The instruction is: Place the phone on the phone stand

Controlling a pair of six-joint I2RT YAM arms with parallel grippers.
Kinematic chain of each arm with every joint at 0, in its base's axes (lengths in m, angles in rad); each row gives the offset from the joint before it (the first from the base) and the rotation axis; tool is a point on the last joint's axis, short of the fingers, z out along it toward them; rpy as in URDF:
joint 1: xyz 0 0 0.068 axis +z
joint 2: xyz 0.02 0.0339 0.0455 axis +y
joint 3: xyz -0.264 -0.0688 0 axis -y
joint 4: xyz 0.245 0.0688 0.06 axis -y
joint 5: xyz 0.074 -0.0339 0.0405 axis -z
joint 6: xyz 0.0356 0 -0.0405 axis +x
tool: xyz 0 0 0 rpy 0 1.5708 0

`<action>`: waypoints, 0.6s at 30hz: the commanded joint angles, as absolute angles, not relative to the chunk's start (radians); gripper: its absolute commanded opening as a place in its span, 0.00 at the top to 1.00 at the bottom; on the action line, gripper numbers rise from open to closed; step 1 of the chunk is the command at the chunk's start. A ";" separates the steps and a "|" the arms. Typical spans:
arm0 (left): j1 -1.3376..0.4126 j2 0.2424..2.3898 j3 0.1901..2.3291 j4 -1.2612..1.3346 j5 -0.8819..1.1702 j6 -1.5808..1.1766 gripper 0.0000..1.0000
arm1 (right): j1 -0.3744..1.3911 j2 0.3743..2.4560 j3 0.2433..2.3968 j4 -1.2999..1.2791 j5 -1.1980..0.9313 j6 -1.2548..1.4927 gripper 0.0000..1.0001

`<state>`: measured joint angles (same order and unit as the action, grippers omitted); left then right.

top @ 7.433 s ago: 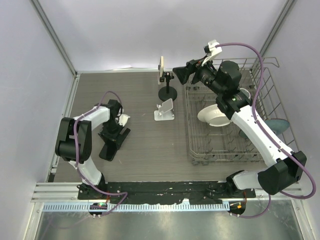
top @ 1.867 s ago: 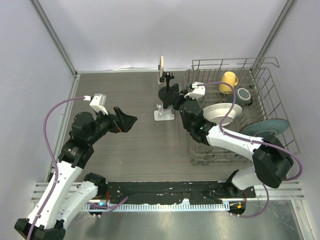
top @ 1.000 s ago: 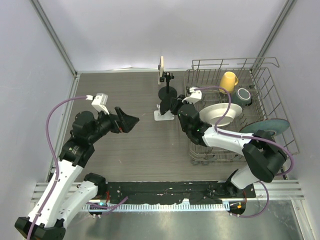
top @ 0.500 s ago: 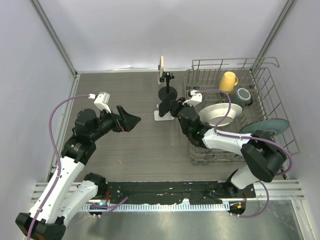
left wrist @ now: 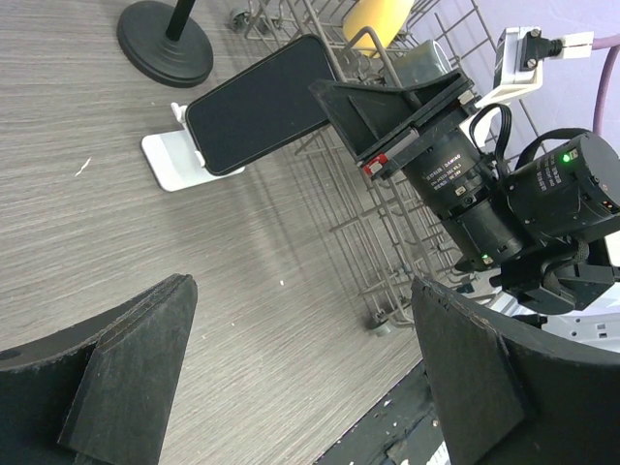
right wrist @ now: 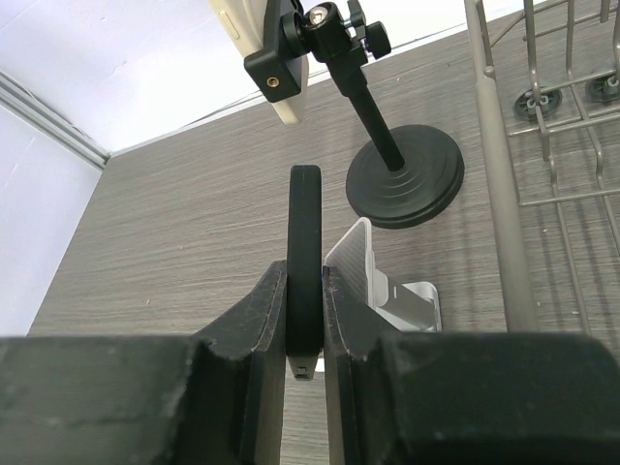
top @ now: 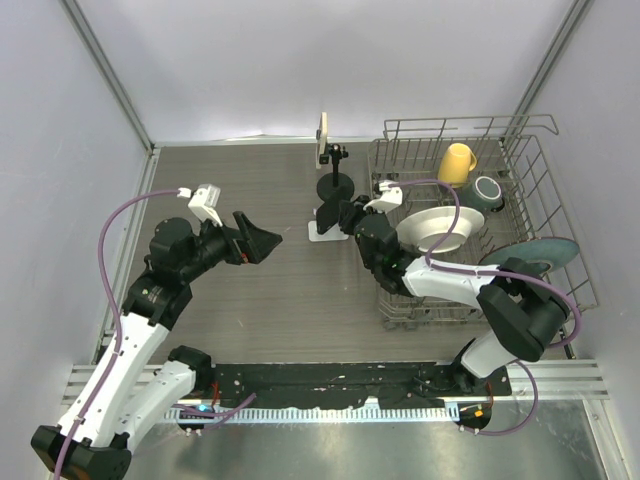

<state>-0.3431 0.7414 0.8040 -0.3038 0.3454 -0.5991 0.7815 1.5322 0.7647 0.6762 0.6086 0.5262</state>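
The black phone (right wrist: 305,232) is clamped edge-on between the fingers of my right gripper (right wrist: 305,281), which is shut on it. In the left wrist view the phone (left wrist: 260,103) leans tilted over the white phone stand (left wrist: 174,162), its lower end close to the stand's lip. I cannot tell whether they touch. The stand's back plate (right wrist: 351,260) rises just right of the phone. From above, the right gripper (top: 348,214) hovers at the stand (top: 322,233). My left gripper (top: 264,241) hangs open and empty above the table to the left, its dark fingers (left wrist: 136,358) spread wide.
A wire dish rack (top: 528,205) stands at the right with a yellow mug (top: 458,160), a white plate (top: 432,228) and a teal plate (top: 545,252). Just behind the phone stand is a black round-base holder (top: 336,186) carrying a beige panel (right wrist: 247,34).
The right gripper with the phone has edged slightly left, closer to the stand. The left gripper has drifted a little to the right, still open.
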 commanded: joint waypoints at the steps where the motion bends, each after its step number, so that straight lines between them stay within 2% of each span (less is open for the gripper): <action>1: -0.339 0.726 0.834 -0.278 0.374 -0.606 0.04 | 0.778 1.535 0.821 0.753 0.632 0.520 1.00; 18: -0.341 0.703 0.838 -0.307 0.371 -0.601 0.04 | 0.744 1.568 0.851 0.736 0.604 0.523 1.00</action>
